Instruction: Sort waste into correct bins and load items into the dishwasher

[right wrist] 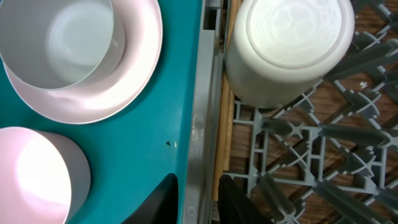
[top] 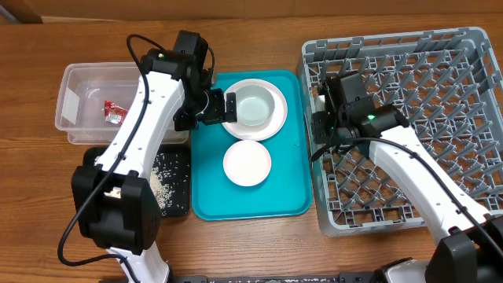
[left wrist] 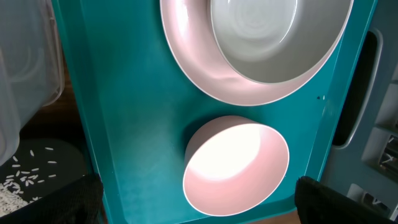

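Observation:
A teal tray [top: 291, 189] holds a white plate [top: 271, 127] with a grey bowl [top: 255, 106] on it, and a small pink-white bowl [top: 247, 163] nearer the front. My left gripper [top: 227, 108] is wide open and empty at the plate's left rim. In the left wrist view the small bowl [left wrist: 236, 165] appears between its fingers, with the plate [left wrist: 205, 74] beyond. My right gripper [top: 321, 130] is at the grey dish rack's [top: 409, 47] left wall. Its fingers [right wrist: 202, 199] are almost together and hold nothing. A white cup [right wrist: 286, 50] stands upside down in the rack.
A clear plastic bin [top: 78, 86] at the left holds a red wrapper [top: 115, 112]. A black tray [top: 174, 169] with scattered rice lies in front of it. The rack's wall [right wrist: 199, 124] lies right beside the teal tray's edge [right wrist: 180, 93].

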`<state>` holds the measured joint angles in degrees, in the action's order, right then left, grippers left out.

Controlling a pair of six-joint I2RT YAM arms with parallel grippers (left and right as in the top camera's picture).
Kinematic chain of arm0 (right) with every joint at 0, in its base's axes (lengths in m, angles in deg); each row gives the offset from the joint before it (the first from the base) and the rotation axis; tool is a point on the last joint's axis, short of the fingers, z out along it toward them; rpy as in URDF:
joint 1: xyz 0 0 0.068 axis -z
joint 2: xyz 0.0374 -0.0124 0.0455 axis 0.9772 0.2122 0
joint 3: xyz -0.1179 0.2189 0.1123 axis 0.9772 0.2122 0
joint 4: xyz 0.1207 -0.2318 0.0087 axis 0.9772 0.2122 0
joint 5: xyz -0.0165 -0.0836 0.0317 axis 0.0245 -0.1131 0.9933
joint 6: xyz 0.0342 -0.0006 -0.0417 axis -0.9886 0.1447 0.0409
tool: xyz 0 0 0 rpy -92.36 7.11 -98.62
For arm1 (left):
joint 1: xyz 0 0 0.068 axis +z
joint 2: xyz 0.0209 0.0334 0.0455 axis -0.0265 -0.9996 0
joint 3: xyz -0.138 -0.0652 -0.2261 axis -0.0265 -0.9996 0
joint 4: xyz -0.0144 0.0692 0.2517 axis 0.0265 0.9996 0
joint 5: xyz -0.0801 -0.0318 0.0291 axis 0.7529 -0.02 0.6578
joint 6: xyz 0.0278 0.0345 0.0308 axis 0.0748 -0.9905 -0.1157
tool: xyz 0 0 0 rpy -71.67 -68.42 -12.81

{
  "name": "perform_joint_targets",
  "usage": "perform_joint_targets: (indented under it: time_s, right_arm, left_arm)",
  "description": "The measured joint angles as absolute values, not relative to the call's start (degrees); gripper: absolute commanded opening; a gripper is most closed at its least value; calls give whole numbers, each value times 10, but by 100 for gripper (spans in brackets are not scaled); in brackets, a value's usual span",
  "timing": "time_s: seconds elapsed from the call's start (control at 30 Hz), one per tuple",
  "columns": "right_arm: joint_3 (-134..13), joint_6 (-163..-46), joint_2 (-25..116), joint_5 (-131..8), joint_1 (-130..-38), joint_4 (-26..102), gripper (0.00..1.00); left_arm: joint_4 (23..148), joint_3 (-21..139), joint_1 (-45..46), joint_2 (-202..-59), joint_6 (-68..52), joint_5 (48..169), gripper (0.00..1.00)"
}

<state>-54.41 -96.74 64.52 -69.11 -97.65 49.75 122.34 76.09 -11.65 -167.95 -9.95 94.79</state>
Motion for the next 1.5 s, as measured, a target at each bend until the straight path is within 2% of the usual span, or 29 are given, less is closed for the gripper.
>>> perform_joint_targets:
  time_s: [0.57,1.2,1.3,1.5]
  right_arm:
    - [-491,-968,645,-687,-977,442,24]
    - [-490,-967,645,-668,-977,451,23]
    - [-490,-965,645,-667,-977,452,13]
    - [-490,-968,645,-667,-977,452,13]
  left_arm:
    - [1223,761,-116,-1680,-100,946,100]
    - [1223,761,-116,-1680,-100,946,100]
    - [1223,761,-116,-1680,-99,946,100]
    - [1223,761,-116,-1680,-100,946,100]
